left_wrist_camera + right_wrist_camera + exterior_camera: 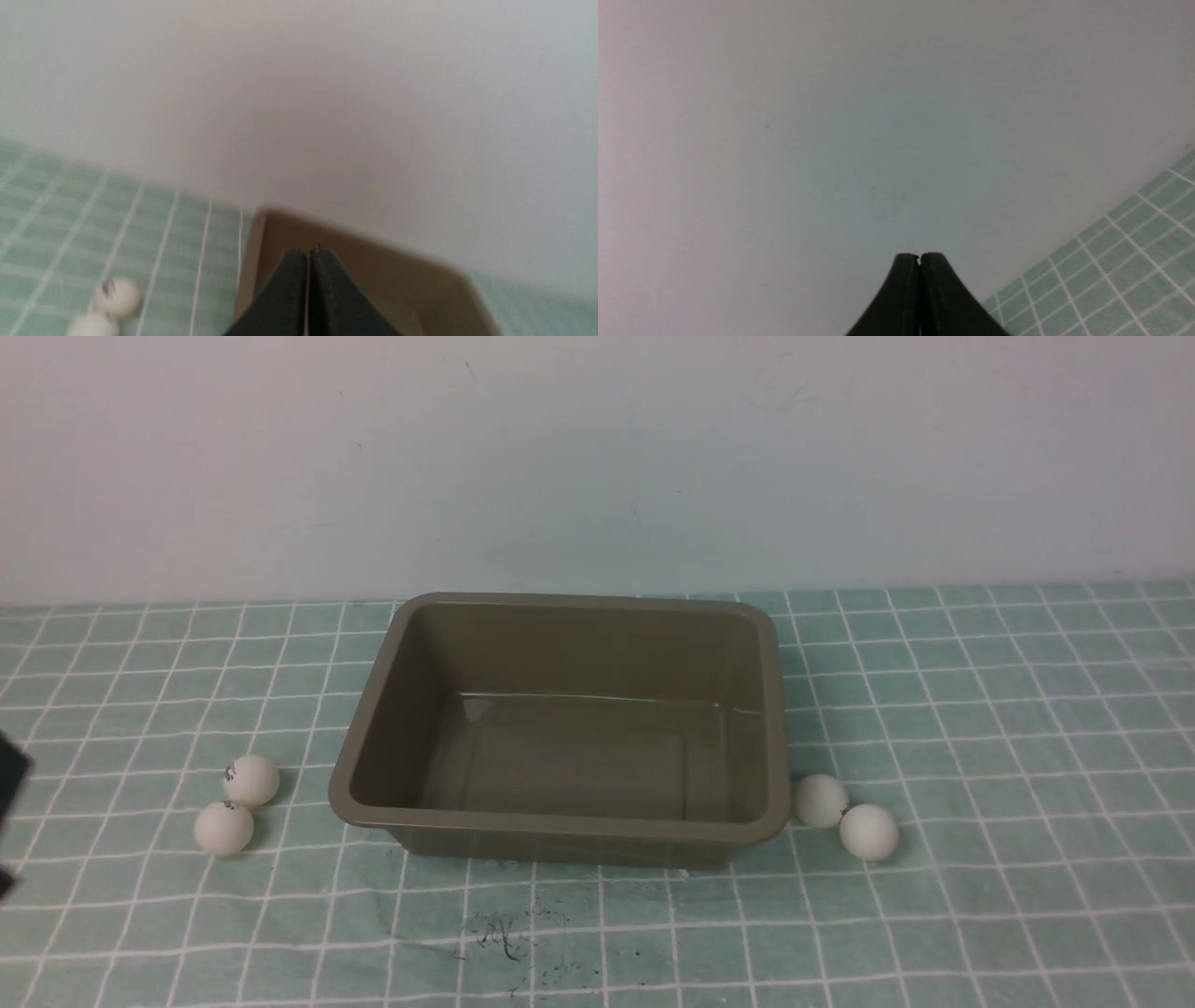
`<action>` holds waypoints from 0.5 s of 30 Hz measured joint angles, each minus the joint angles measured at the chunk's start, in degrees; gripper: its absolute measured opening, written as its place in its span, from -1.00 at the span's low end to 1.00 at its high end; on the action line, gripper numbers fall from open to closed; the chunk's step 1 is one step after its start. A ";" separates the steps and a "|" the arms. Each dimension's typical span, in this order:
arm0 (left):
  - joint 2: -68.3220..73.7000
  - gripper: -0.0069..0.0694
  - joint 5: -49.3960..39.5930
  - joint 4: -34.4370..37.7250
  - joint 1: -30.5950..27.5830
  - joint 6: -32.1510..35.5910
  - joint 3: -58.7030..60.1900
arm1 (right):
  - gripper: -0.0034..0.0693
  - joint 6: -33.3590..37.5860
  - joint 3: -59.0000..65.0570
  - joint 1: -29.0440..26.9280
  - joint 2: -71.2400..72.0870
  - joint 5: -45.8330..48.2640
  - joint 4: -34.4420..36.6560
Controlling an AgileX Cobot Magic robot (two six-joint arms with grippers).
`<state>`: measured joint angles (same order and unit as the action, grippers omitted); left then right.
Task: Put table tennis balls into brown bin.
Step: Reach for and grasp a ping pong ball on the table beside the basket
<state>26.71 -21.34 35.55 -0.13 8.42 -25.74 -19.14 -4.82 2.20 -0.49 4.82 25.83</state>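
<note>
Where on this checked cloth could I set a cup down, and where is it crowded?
The widest bare cloth lies right of the right-hand balls, plus a strip in front of the brown bin. The bin itself holds nothing. It is crowded beside the bin's near corners, where the left-hand balls and right-hand balls sit.

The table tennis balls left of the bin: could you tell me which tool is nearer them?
Left: the left tool looks onto those table tennis balls close by; the right tool sees only wall and tablecloth.
</note>
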 joint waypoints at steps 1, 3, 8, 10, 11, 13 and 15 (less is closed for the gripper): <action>4.27 -0.83 -3.81 -0.45 0.00 1.47 -2.31 | -0.95 0.57 -3.16 0.28 -1.71 2.65 -1.40; 14.75 -0.83 -10.79 -1.85 0.00 4.53 -7.23 | -0.95 2.83 -9.97 0.94 -7.02 9.26 -3.60; 35.86 -0.83 -17.21 -4.47 0.00 9.14 -15.15 | -0.95 13.50 -26.69 2.39 -25.10 31.30 -6.19; 42.34 -0.83 -17.87 -6.26 0.00 9.66 -17.60 | -0.95 18.38 -32.53 2.45 -33.40 38.51 -6.24; 45.05 -0.83 -18.09 -7.23 -0.25 9.60 -18.77 | -0.95 21.14 -36.25 2.45 -37.17 42.99 -6.39; 48.53 -0.83 -18.59 -8.66 -1.24 8.91 -20.51 | -0.95 24.41 -41.50 2.45 -42.87 48.10 -6.38; 51.62 -0.83 -18.73 -10.90 -3.37 8.20 -22.28 | -0.95 26.73 -47.13 2.45 -48.27 52.73 -6.50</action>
<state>78.34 -40.07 24.65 -3.50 16.61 -48.02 7.59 -51.95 4.66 -48.77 57.55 19.33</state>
